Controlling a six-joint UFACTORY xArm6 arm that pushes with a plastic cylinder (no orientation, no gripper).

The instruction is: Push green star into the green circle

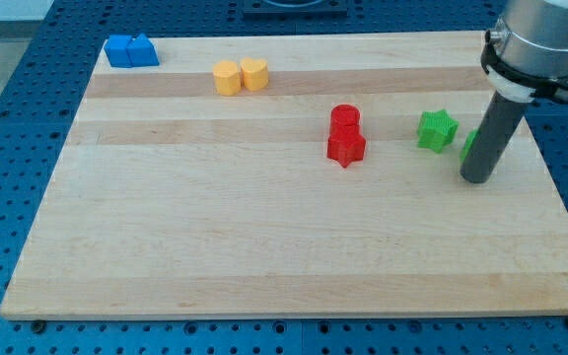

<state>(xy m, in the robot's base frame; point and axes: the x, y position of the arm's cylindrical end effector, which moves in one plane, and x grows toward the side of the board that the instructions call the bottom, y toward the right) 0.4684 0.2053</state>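
Camera view of a light wooden surface (pixel 264 247) resting on a blue perforated bench (pixel 28 118). At the view's right a grey arm housing ends in a straight dark rod, and my tip (pixel 475 180) touches the surface near the right edge. This arm carries no hand, only the rod, so nothing opens, closes or grips.

Just left of the rod, and a little toward the view's top from my tip, sits the green star (pixel 438 130), apart from the rod. Directly behind the rod a sliver of a second green block (pixel 469 144) peeks out on the rod's left side; most of it is hidden, so its shape cannot be made out.

Further left of my tip, near the middle of the surface, a red cylinder (pixel 345 117) touches a red star-like block (pixel 346 147) just below it. Well away toward the view's top left, two yellow blocks (pixel 241 76) sit side by side, touching. At the far top-left corner two blue blocks (pixel 132 50) sit together, touching.
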